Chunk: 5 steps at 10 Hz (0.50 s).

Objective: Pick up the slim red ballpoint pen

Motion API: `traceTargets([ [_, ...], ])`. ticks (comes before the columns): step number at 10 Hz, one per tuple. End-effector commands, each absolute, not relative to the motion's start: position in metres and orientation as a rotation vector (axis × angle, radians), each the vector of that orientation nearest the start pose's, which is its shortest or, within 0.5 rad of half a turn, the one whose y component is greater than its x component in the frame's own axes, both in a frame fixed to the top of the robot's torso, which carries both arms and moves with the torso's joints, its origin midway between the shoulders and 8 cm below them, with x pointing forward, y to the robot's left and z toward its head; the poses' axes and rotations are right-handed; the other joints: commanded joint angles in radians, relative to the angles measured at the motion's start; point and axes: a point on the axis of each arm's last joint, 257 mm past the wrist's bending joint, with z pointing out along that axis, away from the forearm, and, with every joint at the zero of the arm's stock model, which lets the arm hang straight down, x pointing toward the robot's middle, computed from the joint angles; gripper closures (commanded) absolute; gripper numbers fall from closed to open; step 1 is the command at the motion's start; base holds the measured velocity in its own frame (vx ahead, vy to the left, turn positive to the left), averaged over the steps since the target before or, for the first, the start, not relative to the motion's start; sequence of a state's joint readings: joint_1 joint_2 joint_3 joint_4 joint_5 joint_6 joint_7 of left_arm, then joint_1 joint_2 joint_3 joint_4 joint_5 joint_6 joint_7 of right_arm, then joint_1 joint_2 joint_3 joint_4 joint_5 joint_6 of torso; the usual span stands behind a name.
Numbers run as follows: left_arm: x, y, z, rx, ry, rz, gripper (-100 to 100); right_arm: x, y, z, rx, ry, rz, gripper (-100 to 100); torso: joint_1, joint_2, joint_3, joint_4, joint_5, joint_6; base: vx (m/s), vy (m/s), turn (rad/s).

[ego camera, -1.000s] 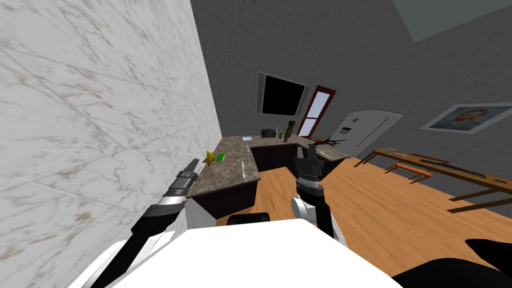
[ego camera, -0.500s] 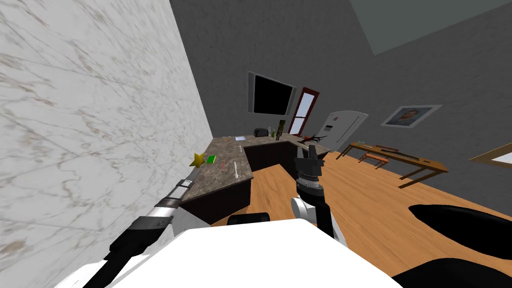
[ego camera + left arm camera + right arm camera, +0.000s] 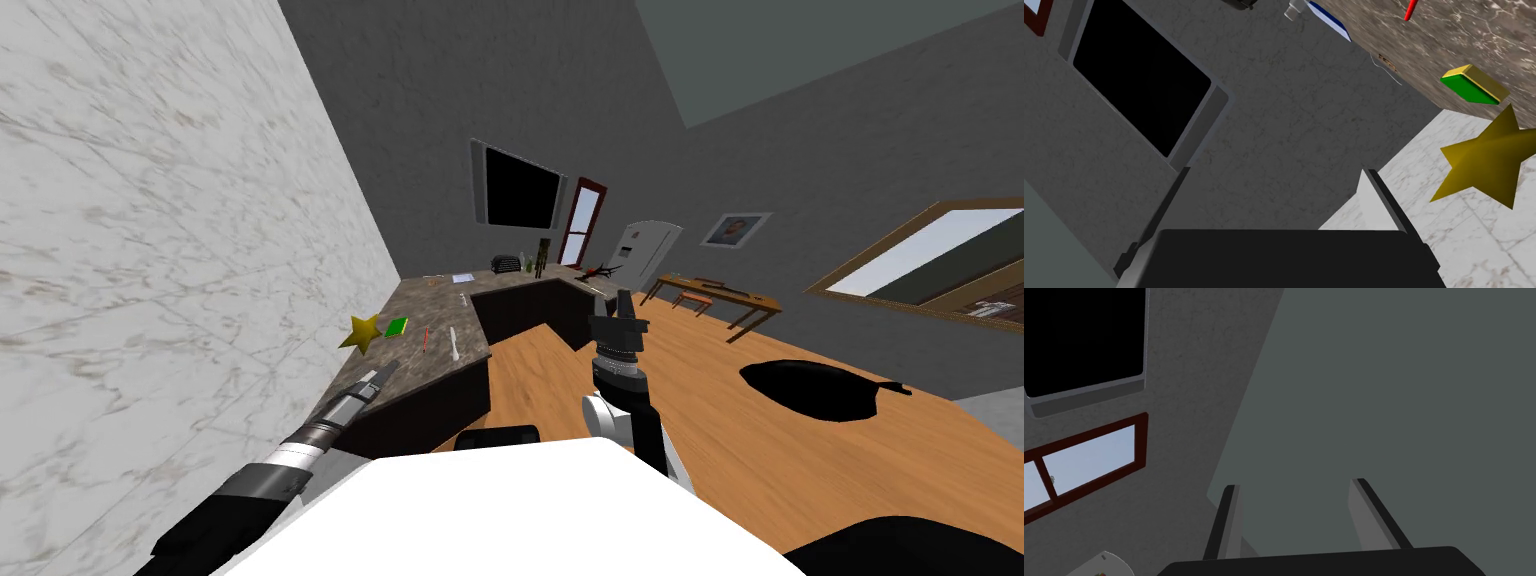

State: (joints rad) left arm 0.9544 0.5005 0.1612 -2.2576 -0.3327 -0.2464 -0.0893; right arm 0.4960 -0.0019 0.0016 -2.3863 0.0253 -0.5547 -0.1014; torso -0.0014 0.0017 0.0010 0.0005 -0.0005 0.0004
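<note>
The slim red pen (image 3: 425,339) lies on the brown marbled countertop (image 3: 440,310), between a green block (image 3: 397,326) and a white stick-like item (image 3: 454,344). In the left wrist view only the red pen's tip (image 3: 1410,9) shows, beyond the green block (image 3: 1470,86) and a yellow star (image 3: 1491,160). My left gripper (image 3: 384,372) hangs by the counter's near end, short of the pen, open and empty (image 3: 1274,182). My right gripper (image 3: 618,298) is raised over the wooden floor, open and empty (image 3: 1291,493).
A marbled wall (image 3: 150,250) runs close along my left. The yellow star (image 3: 362,332) sits at the counter's wall side. The L-shaped counter carries a toaster (image 3: 505,264) and bottles at its far end. A fridge (image 3: 645,248) and a wooden table (image 3: 715,294) stand beyond.
The whole head view has swung: I have turned, so the counter and pen sit further left. My left arm has drawn back and lower toward the counter's near end. Right arm unchanged.
</note>
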Motion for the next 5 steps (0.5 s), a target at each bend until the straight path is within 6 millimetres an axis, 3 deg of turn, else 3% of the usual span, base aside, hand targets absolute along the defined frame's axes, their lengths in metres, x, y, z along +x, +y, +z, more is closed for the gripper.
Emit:
traceTargets([
  [1,0.275,0.367,-0.204,-0.354,1.728,-0.393,-100,0.31,-0.267,0.081,0.538,0.493,1.421,0,0.0,0.0,0.0,0.0,0.0,0.0,-0.007,-0.052,-0.436],
  [4,0.248,0.38,-0.23,-0.284,1.85,-0.291,-100,0.31,-0.267,0.081,0.538,0.493,1.421,0,0.0,0.0,0.0,0.0,0.0,0.0,0.003,-0.035,-0.22],
  [5,0.237,0.389,-0.242,-0.209,1.915,-0.213,-100,0.31,-0.267,0.081,0.538,0.493,1.42,0,0.001,0.0,0.0,0.0,0.0,-0.001,0.011,-0.031,-0.383],
])
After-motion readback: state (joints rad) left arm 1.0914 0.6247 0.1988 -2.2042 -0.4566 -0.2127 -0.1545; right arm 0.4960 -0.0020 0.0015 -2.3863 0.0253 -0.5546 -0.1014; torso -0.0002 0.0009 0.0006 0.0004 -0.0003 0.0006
